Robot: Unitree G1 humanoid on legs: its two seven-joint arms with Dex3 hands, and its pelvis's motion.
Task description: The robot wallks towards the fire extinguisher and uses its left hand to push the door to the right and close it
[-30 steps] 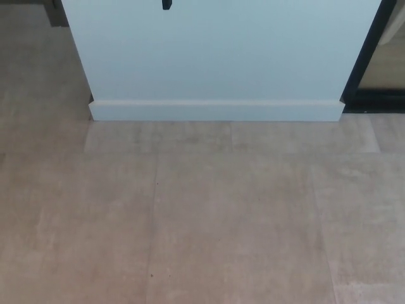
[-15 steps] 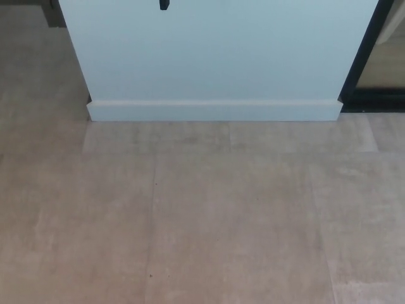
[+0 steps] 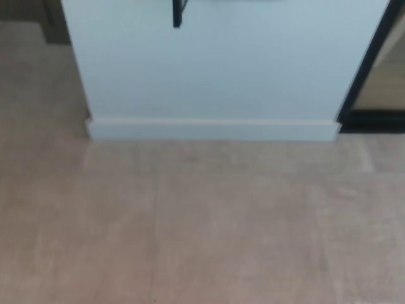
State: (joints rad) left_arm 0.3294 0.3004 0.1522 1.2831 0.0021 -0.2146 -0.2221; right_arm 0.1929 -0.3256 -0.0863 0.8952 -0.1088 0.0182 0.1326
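Door: I am seeing no fire extinguisher door that I could name for certain; only a black bracket point(image 3: 178, 14) hanging at the top edge.
Progress: I am judging the approach unfinished and the push not begun.
Hands: neither is showing, so I cannot tell their state.
Room: I am facing a pale wall point(image 3: 215, 63) with a white skirting board point(image 3: 214, 130), tiled floor point(image 3: 202, 221) below, a dark frame point(image 3: 370, 60) at right.

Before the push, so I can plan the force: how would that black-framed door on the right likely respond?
The black door frame looks straight and rigid, so it probably will not flex. Only its edge shows, and no track, so how freely it moves cannot be judged. Neither hand is in view.
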